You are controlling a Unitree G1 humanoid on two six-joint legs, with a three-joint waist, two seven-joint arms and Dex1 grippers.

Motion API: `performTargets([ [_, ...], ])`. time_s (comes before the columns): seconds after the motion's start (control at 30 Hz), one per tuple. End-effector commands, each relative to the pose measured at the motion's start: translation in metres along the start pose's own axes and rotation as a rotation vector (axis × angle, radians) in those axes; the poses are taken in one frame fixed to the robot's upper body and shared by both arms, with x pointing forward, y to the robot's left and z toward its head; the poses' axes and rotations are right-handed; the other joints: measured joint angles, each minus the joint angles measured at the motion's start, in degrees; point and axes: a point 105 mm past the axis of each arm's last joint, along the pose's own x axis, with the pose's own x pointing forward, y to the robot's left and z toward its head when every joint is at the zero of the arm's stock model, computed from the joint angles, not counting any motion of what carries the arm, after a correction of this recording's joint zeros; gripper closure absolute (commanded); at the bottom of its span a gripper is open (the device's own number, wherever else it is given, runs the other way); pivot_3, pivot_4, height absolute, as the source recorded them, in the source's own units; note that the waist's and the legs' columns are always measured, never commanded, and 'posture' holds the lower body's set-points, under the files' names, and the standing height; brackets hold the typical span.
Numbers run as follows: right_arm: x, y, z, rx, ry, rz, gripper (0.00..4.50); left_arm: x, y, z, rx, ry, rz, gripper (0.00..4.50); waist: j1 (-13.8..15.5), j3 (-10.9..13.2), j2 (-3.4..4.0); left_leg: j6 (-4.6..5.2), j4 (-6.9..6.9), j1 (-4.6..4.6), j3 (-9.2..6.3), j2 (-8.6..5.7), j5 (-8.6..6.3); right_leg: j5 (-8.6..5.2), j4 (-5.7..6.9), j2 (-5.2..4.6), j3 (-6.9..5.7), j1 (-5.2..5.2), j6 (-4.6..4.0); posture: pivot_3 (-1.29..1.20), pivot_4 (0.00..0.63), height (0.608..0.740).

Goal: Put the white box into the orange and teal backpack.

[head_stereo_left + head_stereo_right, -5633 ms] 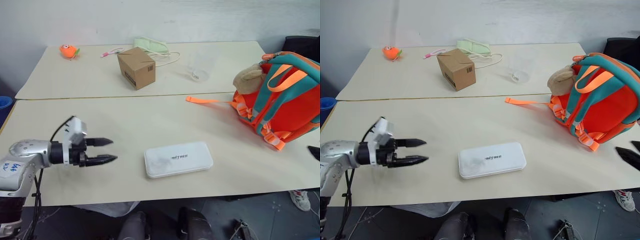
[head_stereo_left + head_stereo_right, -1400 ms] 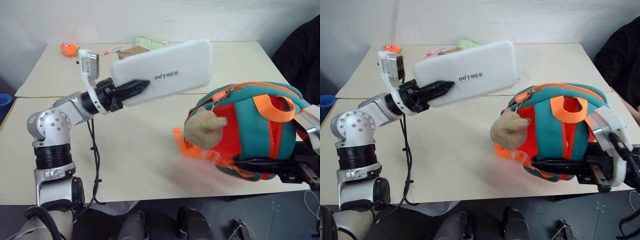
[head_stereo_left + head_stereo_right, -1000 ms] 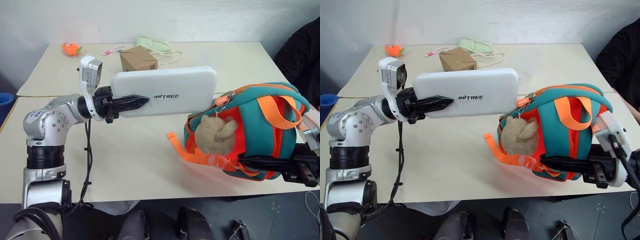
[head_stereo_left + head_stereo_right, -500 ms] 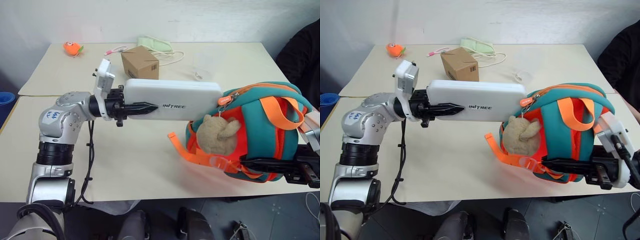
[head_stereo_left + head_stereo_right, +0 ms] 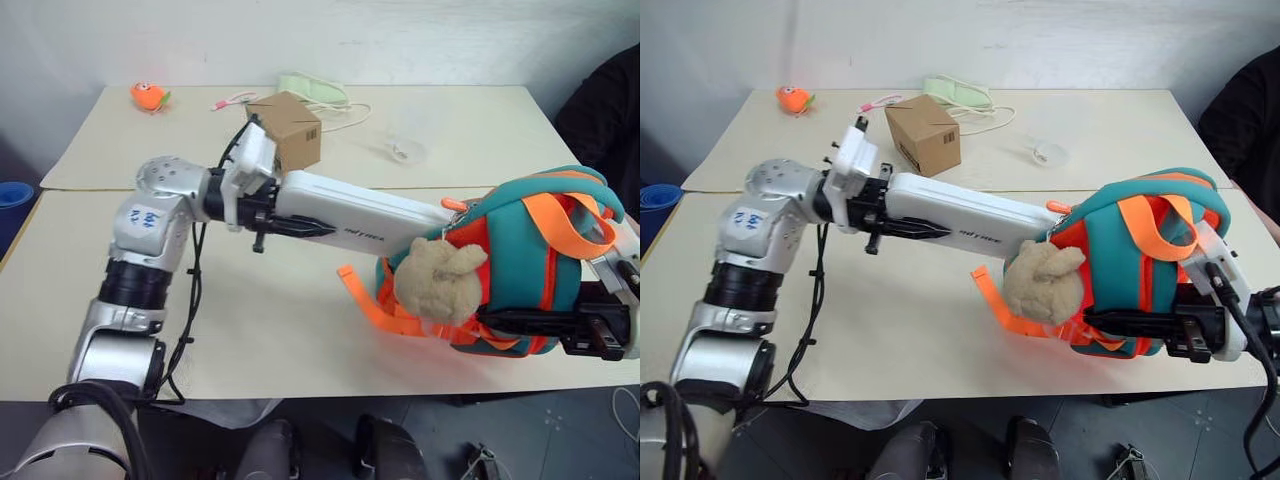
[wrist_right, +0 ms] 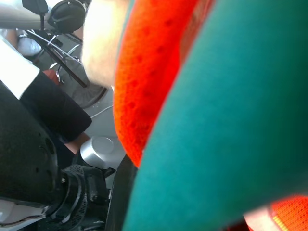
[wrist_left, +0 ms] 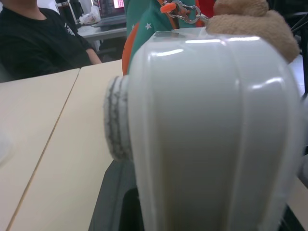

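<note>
Left eye view: two pincers clamped, each gripping one item: white box (image 5: 355, 214), backpack (image 5: 530, 265).

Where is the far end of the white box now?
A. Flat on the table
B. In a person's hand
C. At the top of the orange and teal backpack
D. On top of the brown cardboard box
C: the white box, held by the left gripper, reaches the top of the orange and teal backpack.

backpack (image 6: 231, 120): orange and teal fabric up close | beige plush (image 6: 103, 38) beside
</note>
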Motion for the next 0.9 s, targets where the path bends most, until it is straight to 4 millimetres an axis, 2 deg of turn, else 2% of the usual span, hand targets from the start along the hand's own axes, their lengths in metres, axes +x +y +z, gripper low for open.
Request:
performTargets([
  [0.03, 0.000, 0.005, 0.005, -0.042, 0.010, 0.011, 4.47, -0.008, 0.019, 0.026, -0.010, -0.114, 0.089, 3.31, 0.0, 0.0, 0.00, 0.02, 0.03, -0.01, 0.00, 0.00, -0.01, 0.01, 0.02, -0.01, 0.00, 0.00, 0.01, 0.00, 0.150, 0.740],
  [0.13, -0.004, 0.007, 0.005, -0.040, 0.009, -0.004, 4.47, -0.030, 0.023, 0.040, -0.203, -0.282, 0.106, 3.31, -0.5, 0.0, 0.00, 0.03, 0.04, -0.05, -0.02, 0.02, -0.02, 0.01, 0.02, 0.01, 0.00, -0.01, 0.02, 0.00, 0.150, 0.740],
  [0.2, -0.006, 0.008, 0.005, -0.038, 0.006, -0.011, 4.47, -0.044, 0.017, 0.043, -0.299, -0.351, 0.089, 3.31, -0.7, 0.0, -0.02, 0.03, 0.04, -0.07, -0.05, 0.03, -0.02, 0.01, 0.01, 0.03, -0.04, -0.02, 0.02, 0.00, 0.150, 0.740],
  [0.33, -0.006, 0.010, 0.006, -0.038, 0.006, -0.015, 4.47, -0.052, 0.005, 0.042, -0.368, -0.386, 0.053, 3.31, -0.7, 0.0, -0.01, 0.03, 0.07, -0.04, -0.03, 0.04, -0.02, 0.01, 0.04, 0.06, -0.03, 0.00, 0.03, 0.00, 0.150, 0.740],
  [0.47, -0.007, 0.013, 0.009, -0.036, 0.003, -0.011, 4.47, -0.042, 0.003, 0.032, -0.337, -0.343, 0.065, 3.31, -0.3, 0.0, -0.02, 0.01, 0.21, -0.07, -0.12, 0.03, -0.03, 0.02, 0.06, 0.03, -0.03, 0.06, 0.04, 0.00, 0.150, 0.740],
  [0.63, -0.008, 0.019, 0.010, -0.027, 0.007, 0.005, 4.47, -0.029, 0.010, 0.028, -0.289, -0.321, 0.077, 3.31, -0.3, 0.0, -0.03, 0.03, 0.27, -0.10, -0.13, 0.00, -0.06, 0.04, 0.04, -0.01, 0.00, 0.07, 0.08, 0.00, 0.150, 0.740],
  [0.77, -0.010, 0.031, 0.011, -0.016, 0.012, 0.052, 4.47, -0.015, 0.010, 0.025, -0.253, -0.291, 0.032, 3.31, -0.4, 0.0, -0.02, 0.02, 0.25, -0.10, -0.11, 0.01, -0.07, 0.04, 0.04, 0.03, -0.02, 0.04, 0.07, 0.00, 0.150, 0.740],
  [0.9, -0.009, 0.031, 0.010, -0.022, 0.009, 0.039, 4.47, -0.006, 0.008, 0.010, -0.183, -0.205, 0.025, 3.31, -0.5, 0.0, -0.02, 0.02, 0.25, -0.09, -0.09, 0.02, -0.09, 0.04, 0.03, 0.03, -0.02, 0.05, 0.07, 0.00, 0.150, 0.740],
])
